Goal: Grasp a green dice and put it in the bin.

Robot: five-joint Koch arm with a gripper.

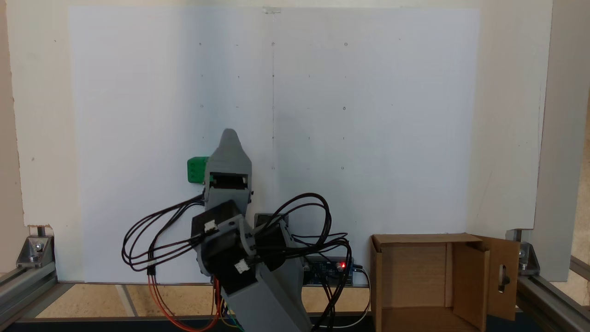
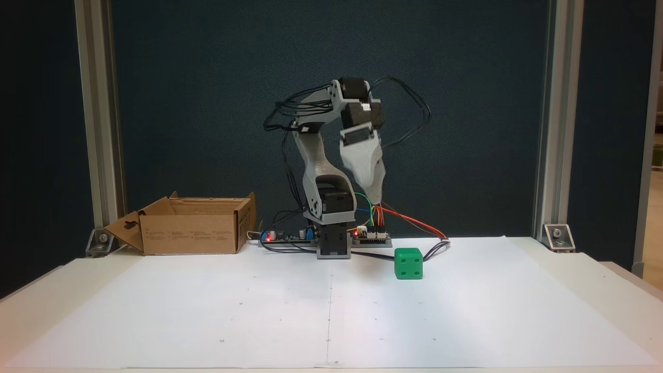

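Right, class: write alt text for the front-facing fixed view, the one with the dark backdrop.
A grey robot arm stands on a white table, its gripper raised above a green dice lying on the table. An open cardboard box sits at the left.

Grey 3D-printed arm point(image 2: 316, 166) folded up, gripper hanging in the air.
I see the upper link rising off the base, elbow bent at the top, wrist pitched down. Grey tapered gripper point(image 2: 377, 194) points downward with only one tip showing in both fixed views point(image 1: 229, 133), so I can't read the jaw gap.
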